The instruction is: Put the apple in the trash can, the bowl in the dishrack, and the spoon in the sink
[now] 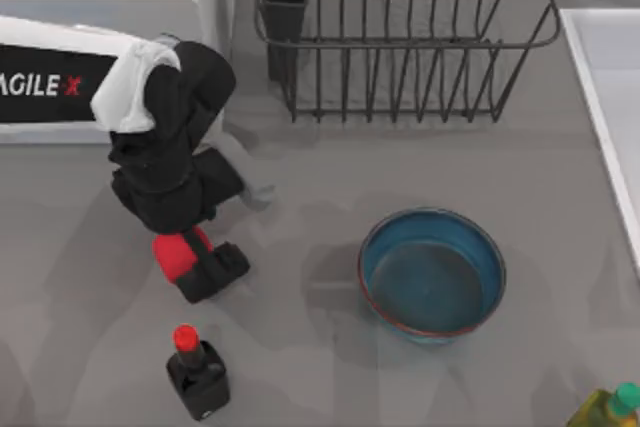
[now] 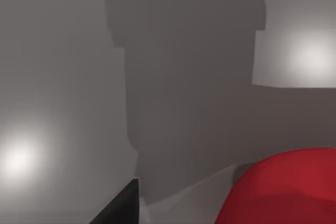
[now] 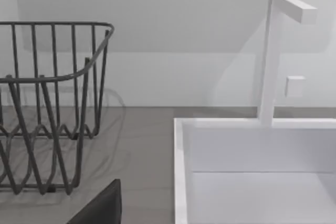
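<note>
Grey surface (image 1: 300, 367): my left tool (image 1: 190, 259) is open around the apple (image 1: 172, 252), left of the bowl (image 1: 432, 276); right tool's state, I cannot tell.

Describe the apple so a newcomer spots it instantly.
Start at the dishrack at the top. Go down-left to the left gripper; the apple is the plain red lump between its fingers. The bottle below has a smaller red cap on a dark body.
</note>
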Motion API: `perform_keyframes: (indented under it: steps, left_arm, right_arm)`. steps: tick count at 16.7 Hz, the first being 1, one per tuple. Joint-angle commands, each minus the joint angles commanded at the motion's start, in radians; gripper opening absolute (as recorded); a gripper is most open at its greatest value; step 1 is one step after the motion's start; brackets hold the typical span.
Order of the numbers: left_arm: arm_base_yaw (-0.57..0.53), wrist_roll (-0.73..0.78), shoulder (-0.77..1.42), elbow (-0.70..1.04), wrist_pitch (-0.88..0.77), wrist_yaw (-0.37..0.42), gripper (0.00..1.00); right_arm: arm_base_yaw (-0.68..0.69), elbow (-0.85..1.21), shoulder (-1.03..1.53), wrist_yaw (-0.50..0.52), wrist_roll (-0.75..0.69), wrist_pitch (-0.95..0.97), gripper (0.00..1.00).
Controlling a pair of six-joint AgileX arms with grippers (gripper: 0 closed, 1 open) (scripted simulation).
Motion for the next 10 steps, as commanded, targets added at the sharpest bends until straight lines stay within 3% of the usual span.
perform_keyframes:
  steps: [9, 10]
  left_arm:
    - [0.0, 0.0, 0.0, 0.0, 0.0, 0.0, 0.02]
    - [0.0, 0.0, 0.0, 0.0, 0.0, 0.0, 0.0]
  right_arm:
    - [0.0, 0.0, 0.0, 0.0, 0.0, 0.0, 1.0]
    - [0.0, 0.0, 0.0, 0.0, 0.0, 0.0, 1.0]
